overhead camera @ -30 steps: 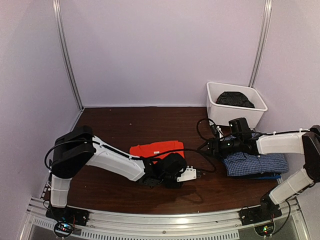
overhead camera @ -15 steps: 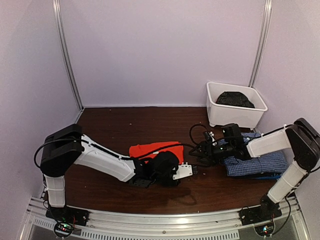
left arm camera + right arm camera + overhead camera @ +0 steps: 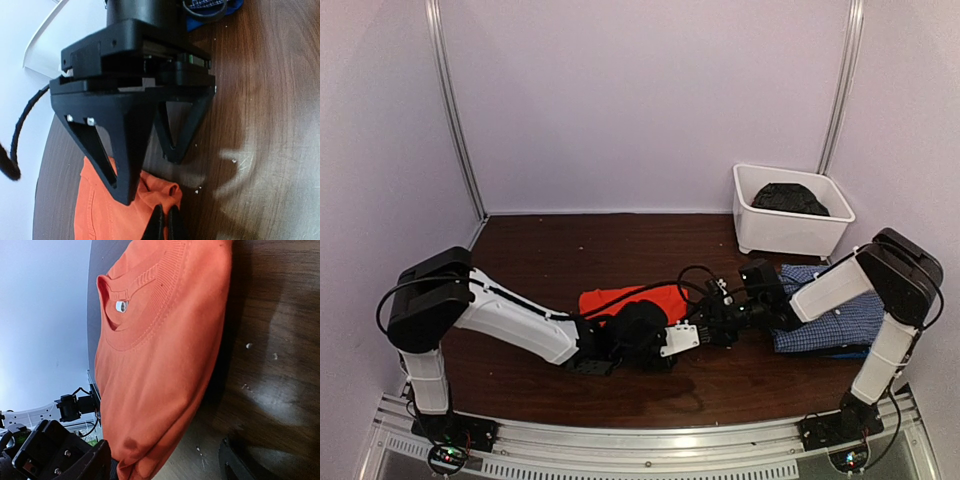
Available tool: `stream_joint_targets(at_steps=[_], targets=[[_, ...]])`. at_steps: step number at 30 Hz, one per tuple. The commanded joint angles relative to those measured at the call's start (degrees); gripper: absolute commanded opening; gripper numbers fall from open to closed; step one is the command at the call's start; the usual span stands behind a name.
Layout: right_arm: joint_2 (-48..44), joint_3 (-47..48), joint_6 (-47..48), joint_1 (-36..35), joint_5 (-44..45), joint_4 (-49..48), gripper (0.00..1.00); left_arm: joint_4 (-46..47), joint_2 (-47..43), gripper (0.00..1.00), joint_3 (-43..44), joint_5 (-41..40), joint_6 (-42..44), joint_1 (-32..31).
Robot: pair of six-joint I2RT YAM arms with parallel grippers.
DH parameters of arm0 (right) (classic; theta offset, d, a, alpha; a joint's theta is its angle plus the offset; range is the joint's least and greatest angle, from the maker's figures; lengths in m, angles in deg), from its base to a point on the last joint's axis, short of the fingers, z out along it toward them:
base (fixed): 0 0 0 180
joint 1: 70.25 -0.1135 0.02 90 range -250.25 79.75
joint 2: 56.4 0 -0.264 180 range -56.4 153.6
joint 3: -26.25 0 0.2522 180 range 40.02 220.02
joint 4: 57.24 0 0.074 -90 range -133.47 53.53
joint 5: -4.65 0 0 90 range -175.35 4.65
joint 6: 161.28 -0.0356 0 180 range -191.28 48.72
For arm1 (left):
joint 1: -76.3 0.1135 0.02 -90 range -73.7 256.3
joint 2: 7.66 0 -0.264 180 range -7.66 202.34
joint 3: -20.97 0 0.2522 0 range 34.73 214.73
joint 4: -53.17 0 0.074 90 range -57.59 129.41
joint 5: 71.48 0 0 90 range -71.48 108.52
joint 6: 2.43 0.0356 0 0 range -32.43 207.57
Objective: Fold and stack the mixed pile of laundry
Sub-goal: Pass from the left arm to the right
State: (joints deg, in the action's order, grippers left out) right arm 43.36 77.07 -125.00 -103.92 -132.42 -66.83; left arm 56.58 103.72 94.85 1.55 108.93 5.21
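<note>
The checked shirt (image 3: 840,322) lay folded just in front of the white tub (image 3: 760,228), and a black piece (image 3: 790,198) lay inside it. Well left of the tub, the orange T-shirt (image 3: 630,298) was not yet stacked: the left gripper (image 3: 166,225) pinched its hem, and the right gripper (image 3: 148,177) had its fingers spread apart.

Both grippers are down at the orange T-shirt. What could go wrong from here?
Collision: the open right gripper sits just right of the left gripper at the edge of the T-shirt, so a move by either could knock the other.
Snag: the right arm's cable loops loosely near both and might catch.
Unfolding: a pull from one edge could drag the folded T-shirt open.
</note>
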Motion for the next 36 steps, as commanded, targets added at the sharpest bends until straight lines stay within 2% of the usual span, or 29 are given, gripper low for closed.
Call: stream_joint_targets(at_steps=[1,7,18,20,23,25,29,32,36], targets=[[2.27,2.67,-3.94,-1.64,1.01,-5.39,0.73,4.95,-2.96,0.00,-0.92,-0.06,-0.75,0.21],[5.71,4.64,-7.57,-2.74,1.39,-8.59,0.67,5.72,-3.94,0.00,-1.57,0.51,-0.66,0.17],[11.03,7.37,-12.44,-2.77,2.82,-13.04,0.46,4.81,-5.65,0.00,-2.84,4.03,0.84,0.04],[11.50,7.58,-13.08,-2.73,3.30,-13.49,0.41,3.66,-5.43,0.00,-2.61,4.62,1.56,-0.05],[11.50,7.74,-13.27,-2.67,3.60,-13.43,0.26,1.95,-5.52,0.00,-2.40,4.13,2.59,-0.63],[10.71,8.17,-12.03,-2.69,3.70,-11.64,0.17,0.41,-5.95,0.07,-2.22,3.05,2.44,-0.88],[5.53,10.19,-2.95,-2.92,4.87,0.24,0.00,-0.48,-9.92,0.38,-4.42,0.98,-0.72,-0.89],[0.11,11.25,4.97,-2.94,7.06,12.33,0.00,2.14,-15.48,0.51,-8.47,1.27,-4.17,-0.17],[-7.63,11.97,14.34,-2.81,12.42,29.10,0.00,4.02,-22.12,0.57,-12.48,1.98,-8.92,2.81]])
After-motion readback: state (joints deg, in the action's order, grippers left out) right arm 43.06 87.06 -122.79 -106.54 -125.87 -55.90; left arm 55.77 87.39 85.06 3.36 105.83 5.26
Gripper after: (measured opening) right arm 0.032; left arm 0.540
